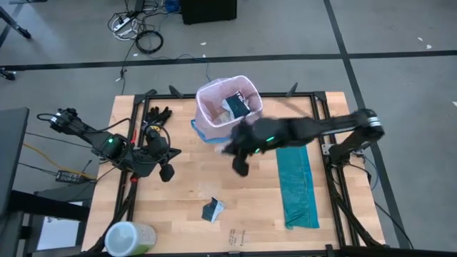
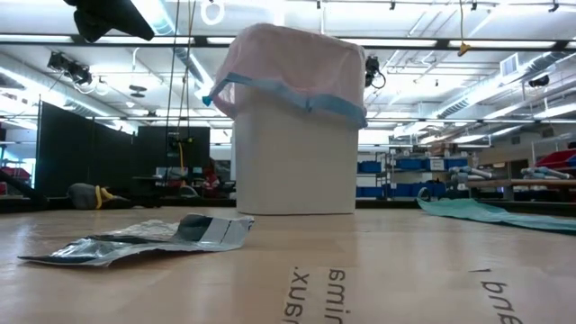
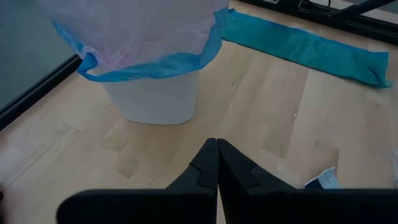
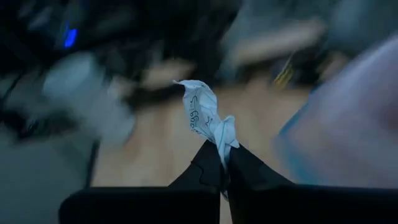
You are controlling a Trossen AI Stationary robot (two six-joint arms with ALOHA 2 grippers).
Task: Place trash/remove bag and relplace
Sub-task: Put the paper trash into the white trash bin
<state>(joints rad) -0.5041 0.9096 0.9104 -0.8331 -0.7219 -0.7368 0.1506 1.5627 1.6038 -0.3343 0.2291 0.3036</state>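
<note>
While the thin translucent pink bin liner [image 1: 227, 100] with its blue rim band drapes the white rectangular bin [image 2: 293, 162], the right gripper [image 4: 222, 163] pinches a crumpled white paper scrap [image 4: 208, 119] beside it. Left gripper [image 3: 217, 163], fingers together, holds nothing above the wooden table [image 1: 186, 200]. A flat silvery wrapper [image 1: 213, 209] lies nearer the front edge.

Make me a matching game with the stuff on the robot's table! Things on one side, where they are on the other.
Things:
1. white bin
2. crumpled paper
3. teal bag
4. flat wrapper

Places:
A. pinched in the right gripper
B. lying alone near the table's front edge
C. lined with a pink bag
D. spread flat on the table's right side

Pairs: 1-C, 2-A, 3-D, 4-B
</note>
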